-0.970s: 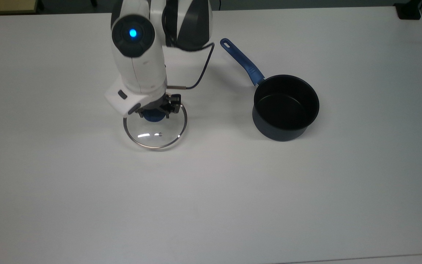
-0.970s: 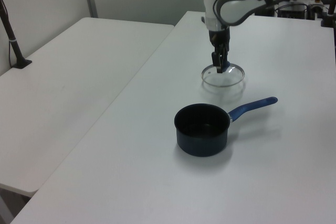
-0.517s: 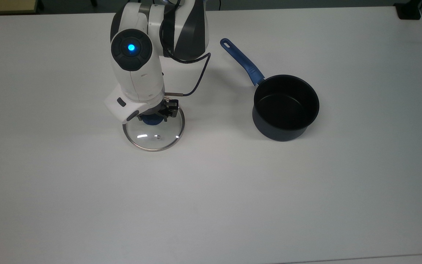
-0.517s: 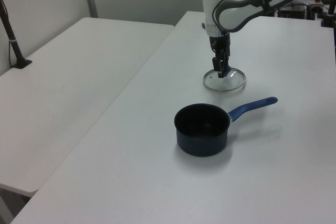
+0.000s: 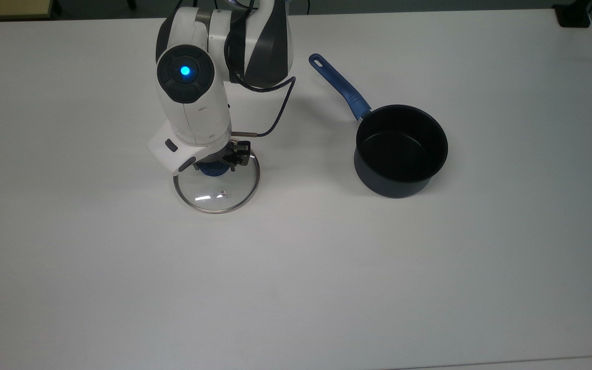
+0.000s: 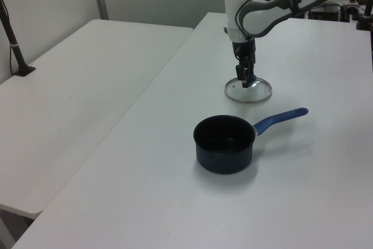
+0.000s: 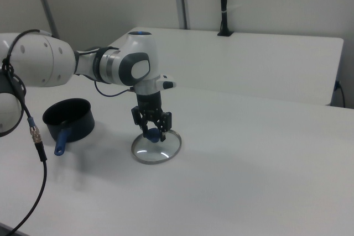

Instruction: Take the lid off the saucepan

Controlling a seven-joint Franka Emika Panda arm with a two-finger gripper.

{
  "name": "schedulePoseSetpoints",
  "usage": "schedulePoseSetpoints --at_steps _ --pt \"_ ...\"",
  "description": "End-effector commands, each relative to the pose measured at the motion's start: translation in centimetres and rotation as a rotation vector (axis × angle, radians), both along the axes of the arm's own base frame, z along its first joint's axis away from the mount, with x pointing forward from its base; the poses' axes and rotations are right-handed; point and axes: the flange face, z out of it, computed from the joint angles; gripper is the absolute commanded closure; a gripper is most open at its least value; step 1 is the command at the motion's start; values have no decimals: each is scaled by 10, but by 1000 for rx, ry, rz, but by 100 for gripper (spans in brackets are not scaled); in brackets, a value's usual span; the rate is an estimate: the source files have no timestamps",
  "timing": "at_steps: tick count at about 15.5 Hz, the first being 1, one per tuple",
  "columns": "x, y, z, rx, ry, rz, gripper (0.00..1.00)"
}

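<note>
hand (image 7: 152,132): fingers spread on either side of the blue knob
lid (image 5: 217,191): flat on the counter (image 5: 296,267), right under the hand
saucepan (image 5: 401,150): uncovered, well off to the hand's side, top view's right

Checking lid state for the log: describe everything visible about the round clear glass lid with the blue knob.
The round clear glass lid has a steel rim, a blue centre knob and a small vent hole. It lies flat on the white table, apart from the dark saucepan, at the top view's left. The gripper sits at its knob, fingers either side.
</note>
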Motion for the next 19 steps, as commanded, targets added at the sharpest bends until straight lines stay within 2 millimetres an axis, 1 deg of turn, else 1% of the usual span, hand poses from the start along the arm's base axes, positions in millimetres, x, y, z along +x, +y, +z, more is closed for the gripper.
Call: schedulePoseSetpoints --at_steps 1,2,5,8,9,12,15,16,19 --pt "-2 0 -2 -7 -8 15 10" --pt "-3 0 -1 -7 -7 13 1" --pt "-8 3 7 -6 32 -2 0" --pt "-11 9 47 -13 23 -67 0" --pt "-13 13 64 -13 22 -84 0" --pt "-28 17 114 -6 24 -107 0" --pt "-46 15 156 -1 14 -111 0" --pt "-52 14 168 0 14 -113 0" --pt "-66 14 194 4 17 -114 0"
